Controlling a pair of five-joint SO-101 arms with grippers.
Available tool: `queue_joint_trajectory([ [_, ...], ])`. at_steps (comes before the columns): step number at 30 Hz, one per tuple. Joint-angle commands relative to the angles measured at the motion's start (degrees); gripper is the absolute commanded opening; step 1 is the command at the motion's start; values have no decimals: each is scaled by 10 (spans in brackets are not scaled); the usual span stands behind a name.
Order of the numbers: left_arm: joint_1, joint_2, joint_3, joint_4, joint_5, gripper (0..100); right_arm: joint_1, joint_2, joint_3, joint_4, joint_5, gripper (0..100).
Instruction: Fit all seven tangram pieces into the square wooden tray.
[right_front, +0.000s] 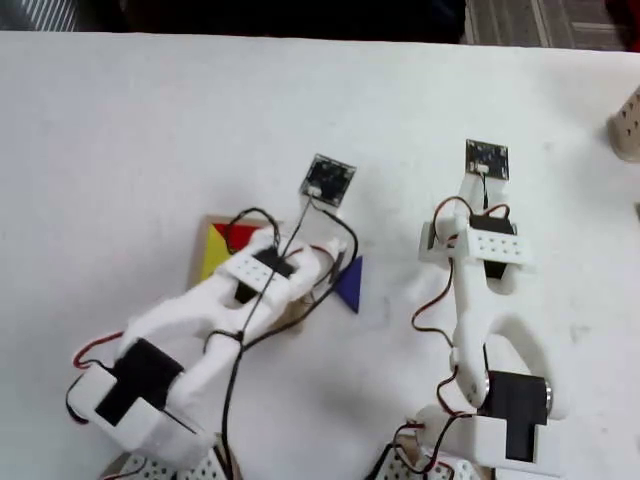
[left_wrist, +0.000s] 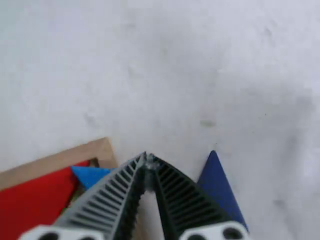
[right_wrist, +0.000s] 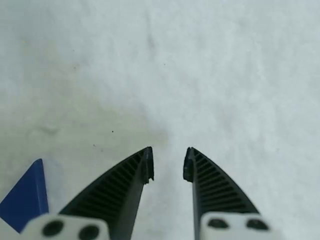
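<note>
Tangram pieces: we see four of the seven. A red piece (right_front: 237, 235) and a yellow piece (right_front: 213, 250) sit inside the wooden tray (left_wrist: 60, 159). A light blue piece (left_wrist: 90, 174) is also in the tray, touching the red one near the tray's corner. A dark blue triangle (right_front: 350, 283) lies flat on the white tabletop (right_front: 150, 120), outside the tray and just beside it, on the side toward the right arm.

The left arm lies across the tray and hides most of it from above. The left tool (left_wrist: 146, 162) is pressed together with nothing between its fingers, tips between the tray corner and the dark blue triangle. We can't tell if they touch the tabletop.

The right tool (right_wrist: 168, 164) is spread and holds nothing. It is over bare tabletop, near the dark blue triangle.
</note>
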Motion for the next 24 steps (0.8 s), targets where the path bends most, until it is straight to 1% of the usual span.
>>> queue_joint_trajectory([
  [1,-21,-3,-34,55,-7,24,-7,-20,-2,-8,9,106],
  [3,-29,-4,-34,77,-7,24,-7,-20,-2,-8,22,106],
  [6,-31,-11,-34,88,-7,24,-7,-20,-2,-8,26,105],
  [11,-32,-79,-14,119,-7,24,-7,-20,-2,-8,27,105],
  [15,-58,-134,12,115,-4,24,-7,-20,-2,-8,27,105],
  [20,-121,-155,15,94,-3,24,-7,-20,-2,-8,27,105],
  [24,-130,-158,15,92,-8,25,-7,-20,-2,-8,27,105],
])
